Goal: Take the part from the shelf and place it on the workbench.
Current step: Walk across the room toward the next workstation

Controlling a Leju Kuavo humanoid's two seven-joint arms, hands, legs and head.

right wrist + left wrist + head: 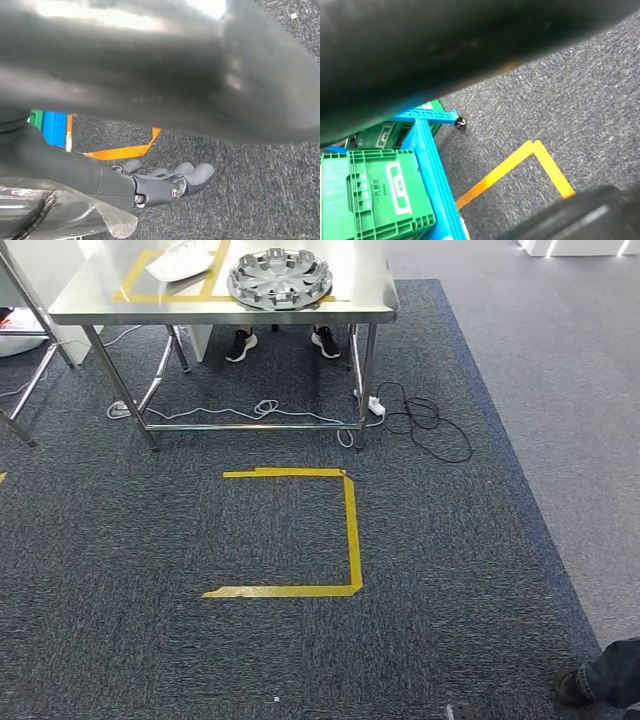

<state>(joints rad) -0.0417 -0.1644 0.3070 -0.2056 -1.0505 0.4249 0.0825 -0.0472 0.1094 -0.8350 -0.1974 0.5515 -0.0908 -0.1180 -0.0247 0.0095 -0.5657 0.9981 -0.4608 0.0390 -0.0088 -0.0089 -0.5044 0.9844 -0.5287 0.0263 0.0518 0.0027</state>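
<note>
Ahead, at the top of the head view, a steel worktop (362, 295) is seen on thin metal legs. A silver wheel cover (280, 278) lies flat on it at upper centre, beside a yellow tape outline (136, 280) on the worktop surface; a white object (179, 262) rests inside that outline, to the left of the wheel cover. Under the worktop a pair of black shoes (283, 342) is visible, and white and black cables (423, 425) are spread on the dark carpet (113, 570). An open yellow tape square (351, 530) is marked on the carpet at centre frame. A person's shoe and trouser leg (604, 675) are seen at the lower right corner.

In the right wrist view the right robot hand (170, 182) hangs above the carpet with its fingers (198, 175) extended, close together and only slightly bent, nothing held in them. In the left wrist view green crates (369, 195) on a blue wheeled shelf frame (429, 150) are shown at lower left, next to a yellow tape corner (539, 152); whether the left robot hand is open or closed cannot be told.
</note>
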